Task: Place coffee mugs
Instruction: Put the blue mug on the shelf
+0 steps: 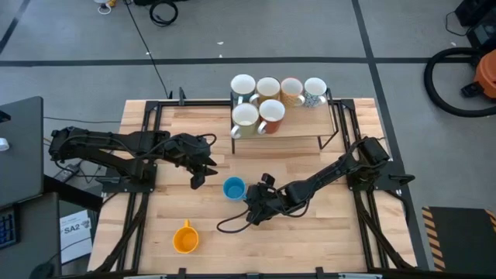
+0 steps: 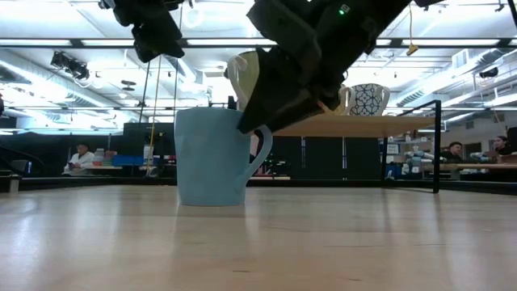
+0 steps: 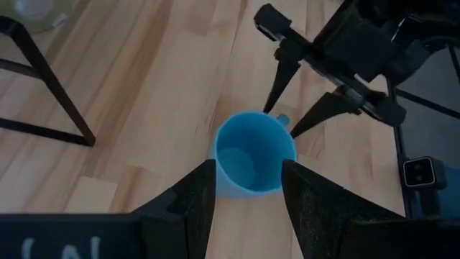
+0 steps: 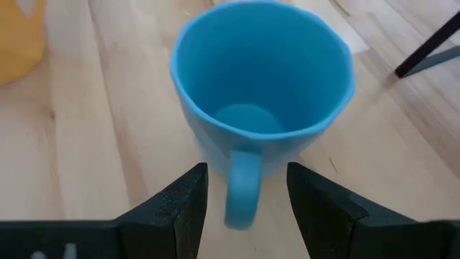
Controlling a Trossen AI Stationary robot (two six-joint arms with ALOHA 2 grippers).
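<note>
Blue mug between my 2 claws

My right claw [image 4: 241, 188] sits open astride the upright blue ceramic mug's [image 1: 233, 187] handle on the wooden table [image 1: 310, 232]; my left claw [image 3: 244, 188], open, hovers just beside it.

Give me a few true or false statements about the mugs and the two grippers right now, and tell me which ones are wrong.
1. The blue mug stands upright on the table. True.
2. The right gripper is open, with the blue mug's handle between its fingers. True.
3. The orange mug sits on the raised shelf. False: it is on the table, near the front edge.
4. The left gripper is shut on the blue mug. False: it is open and above the mug.
5. Six mugs are on the shelf. True.
</note>
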